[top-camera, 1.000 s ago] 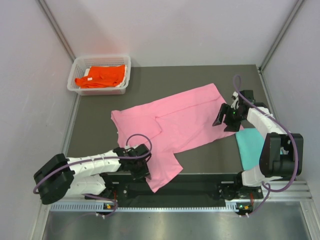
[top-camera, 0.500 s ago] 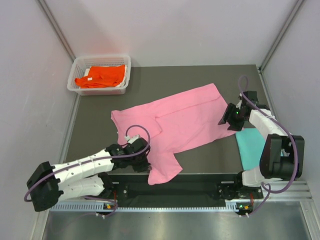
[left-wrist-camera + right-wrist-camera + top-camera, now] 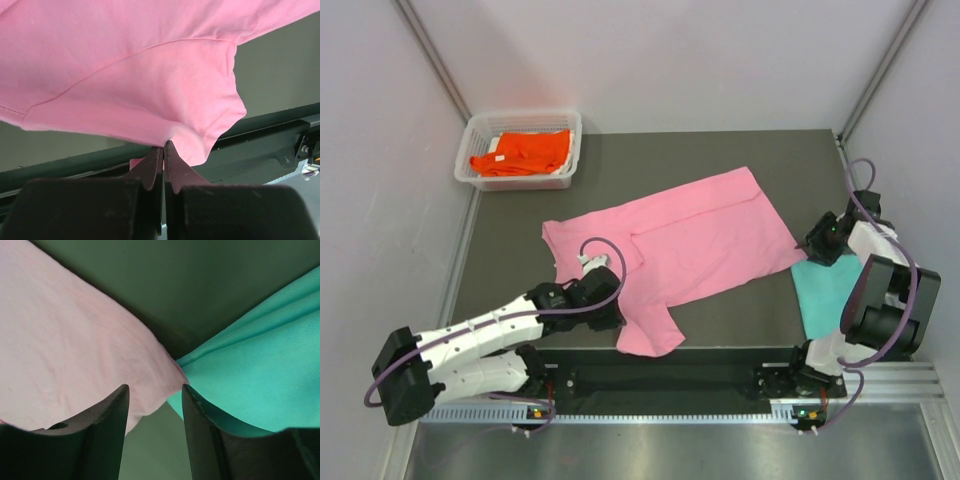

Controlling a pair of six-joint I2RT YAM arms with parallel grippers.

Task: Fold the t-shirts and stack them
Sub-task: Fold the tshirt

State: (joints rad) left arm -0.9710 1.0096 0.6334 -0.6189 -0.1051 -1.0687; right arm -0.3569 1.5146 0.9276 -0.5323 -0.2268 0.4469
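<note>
The light pink t-shirt (image 3: 690, 240) lies spread across the dark table; it also shows in the left wrist view (image 3: 125, 75) and the right wrist view (image 3: 65, 355). My left gripper (image 3: 607, 308) is shut on the pink shirt's near sleeve edge (image 3: 164, 143). The teal t-shirt (image 3: 822, 290) lies folded at the right edge, also in the right wrist view (image 3: 255, 375). My right gripper (image 3: 817, 247) is open, its jaws around the spot where the pink shirt's corner meets the teal shirt (image 3: 154, 395). The bright orange t-shirt (image 3: 520, 152) lies in the basket.
A white plastic basket (image 3: 480, 130) stands at the table's back left corner. White walls close in the table on the left, back and right. The table's front edge (image 3: 260, 125) and the metal rail lie just below the pink sleeve.
My left gripper has moved the pink sleeve inward toward the shirt body, shortening the near flap. My right gripper has swung right, off the pink shirt to its right corner by the teal shirt.
</note>
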